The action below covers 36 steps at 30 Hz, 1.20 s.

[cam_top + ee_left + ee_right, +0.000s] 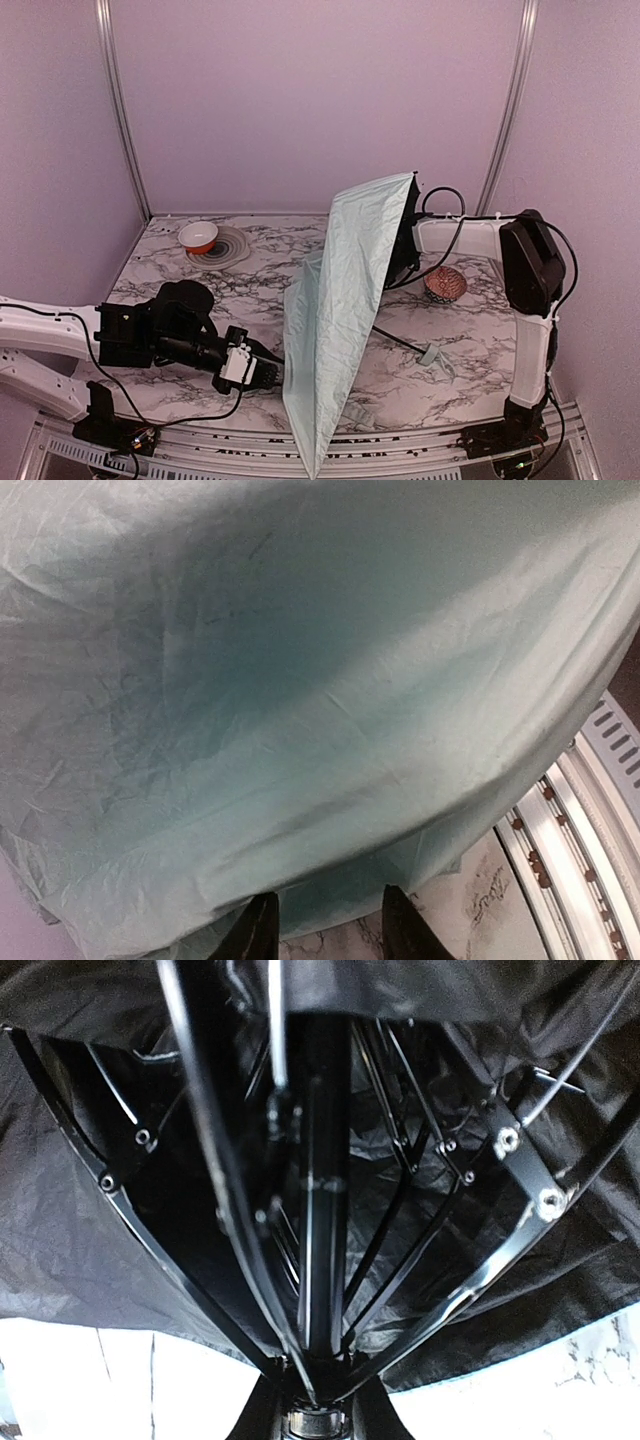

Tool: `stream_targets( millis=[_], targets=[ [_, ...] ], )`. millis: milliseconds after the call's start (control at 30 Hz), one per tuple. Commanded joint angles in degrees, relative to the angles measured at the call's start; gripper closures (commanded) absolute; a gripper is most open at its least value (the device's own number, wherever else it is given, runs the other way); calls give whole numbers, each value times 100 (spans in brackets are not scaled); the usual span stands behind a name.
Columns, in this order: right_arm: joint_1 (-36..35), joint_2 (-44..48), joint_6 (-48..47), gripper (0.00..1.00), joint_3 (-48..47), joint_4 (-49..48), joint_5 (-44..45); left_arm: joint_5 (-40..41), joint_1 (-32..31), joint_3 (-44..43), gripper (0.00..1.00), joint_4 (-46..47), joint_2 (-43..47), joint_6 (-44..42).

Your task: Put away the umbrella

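We see the umbrella [345,300] open and tipped on its side at mid-surface. Its mint canopy [350,260] runs from high at the back down to the near edge, w/ the lower rim on or just above the marble surface [170,300]; we can't tell which. The slim black shaft [400,342] sticks out to the right and ends in the small pale green handle [429,355], which lies on the surface. In the right wrist view we look into the dark underside, where black ribs [470,1280] fan up and outward. The right tool [315,1422] is clenched on the umbrella at the spot where the ribs meet the shaft, one finger on either side. From the top view that tool is hidden behind the canopy's upper right part. The left tool [330,935] is released, its fingers [258,930] spread w/ nothing gripped. They point at the canopy's outer face near the lower hem, just beside the fabric; we can't tell if they touch it. Right of the canopy, near the right arm, sits a pink patterned bowl. At the back left, well apart from the umbrella, an orange-and-white bowl [198,237] rests beside a grey ridged plate [235,250].
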<state>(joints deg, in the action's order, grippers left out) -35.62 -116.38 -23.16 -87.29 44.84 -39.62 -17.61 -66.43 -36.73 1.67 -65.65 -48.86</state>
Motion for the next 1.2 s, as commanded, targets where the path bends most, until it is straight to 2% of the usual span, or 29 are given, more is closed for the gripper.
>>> stream_targets(
  millis=[0, 167, 400, 600, 800, 900, 933, 1033, 1167],
  targets=[
    [-145, -112, 123, 100, -216, -14, -334, 170, -33, -1, 62, 824, -26, 99],
    [-144, -100, 81, 100, -248, 42, -330, 215, -36, -1, 60, 741, 268, 191],
    [-27, -117, -33, 100, -257, 178, -332, 12, -45, -157, 53, -200, 927, -163],
    [-16, -126, -72, 100, -376, 221, -325, -143, -70, -272, 42, -933, 651, -582],
    [-16, -172, -21, 100, -404, 202, -386, 158, -113, -499, 28, -346, 283, -1002],
    [-24, -175, 18, 100, -387, 167, -397, 42, -147, -710, 28, -89, 63, -975],
    [-24, -167, 21, 100, -386, 158, -402, 4, -150, -708, 31, -47, -9, -970],
    [-48, -133, 23, 100, -385, 165, -421, 118, -151, -585, 53, 82, -187, -988],
    [-163, -92, -18, 100, -329, 201, -405, 606, -151, -554, 96, 273, -387, -1082]
  ],
)
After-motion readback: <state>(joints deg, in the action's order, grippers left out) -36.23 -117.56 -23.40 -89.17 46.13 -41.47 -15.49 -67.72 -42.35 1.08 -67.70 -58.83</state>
